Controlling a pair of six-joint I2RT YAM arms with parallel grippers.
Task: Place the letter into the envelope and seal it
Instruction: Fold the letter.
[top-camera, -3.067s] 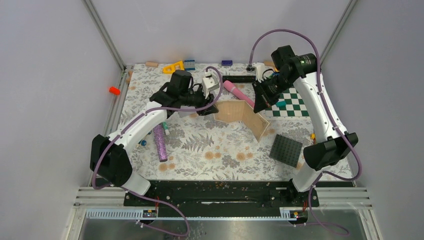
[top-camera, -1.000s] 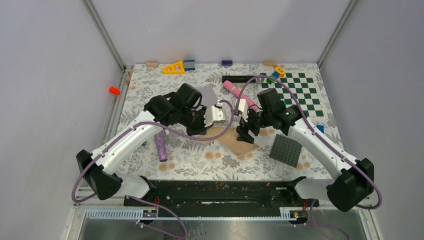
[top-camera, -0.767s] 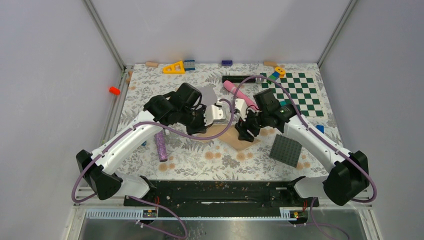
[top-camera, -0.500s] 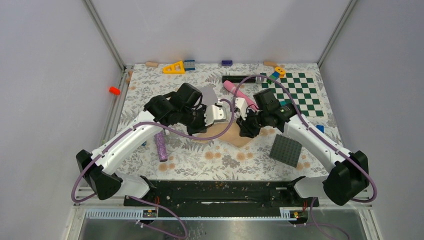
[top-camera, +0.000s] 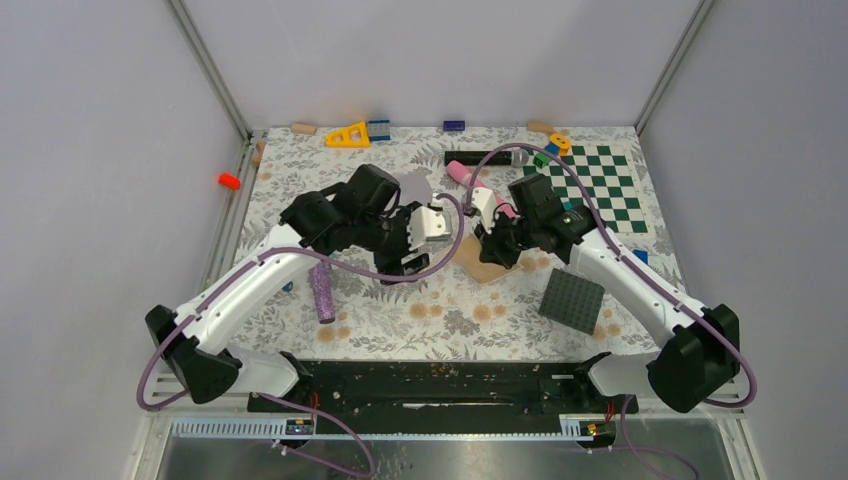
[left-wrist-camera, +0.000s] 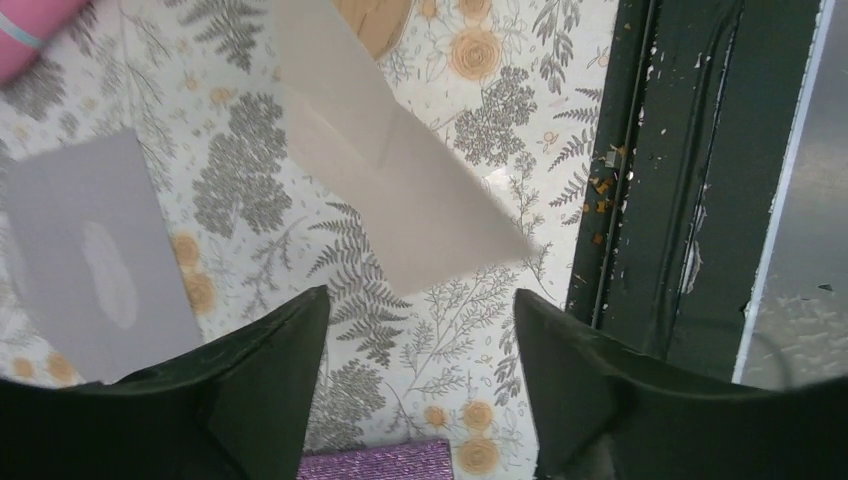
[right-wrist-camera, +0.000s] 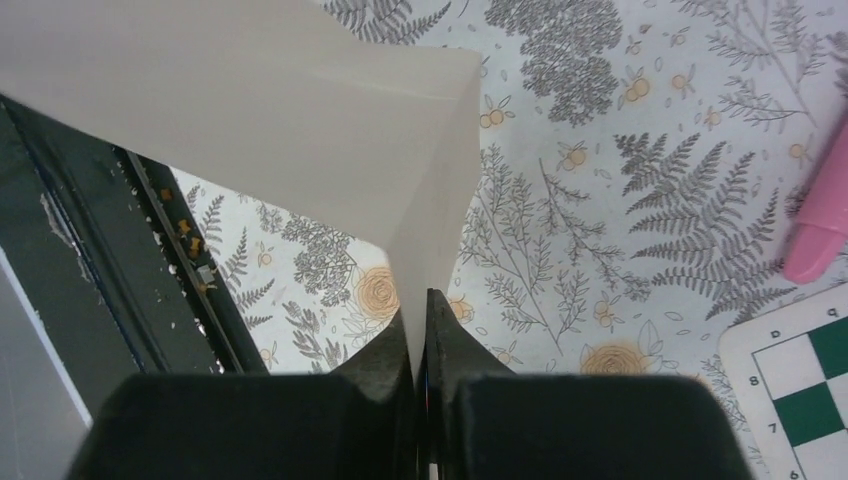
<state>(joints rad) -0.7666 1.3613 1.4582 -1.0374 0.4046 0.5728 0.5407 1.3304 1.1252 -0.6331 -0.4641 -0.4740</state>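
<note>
A purple glittery cylinder (top-camera: 321, 290) lies on the left of the floral-patterned table (top-camera: 400, 320). Beside it, the left gripper (left-wrist-camera: 415, 305) hangs with its jaws spread, holding nothing. The flat light grey paper envelope (left-wrist-camera: 90, 250) lies on the cloth, apart from the tan parchment-like letter (top-camera: 478, 262) (folded, its pale underside facing both wrist cameras). The right gripper (right-wrist-camera: 420, 320) is closed tight on the letter's folded edge, near the table's middle. A dark grey studded square plate (top-camera: 572, 300) lies farther right.

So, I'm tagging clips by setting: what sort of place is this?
Likely a robot lab test cell: plain grey walls, a left arm and a right arm bolted to one black rail, and a floral tablecloth strewn with toys like a checkerboard.
</note>
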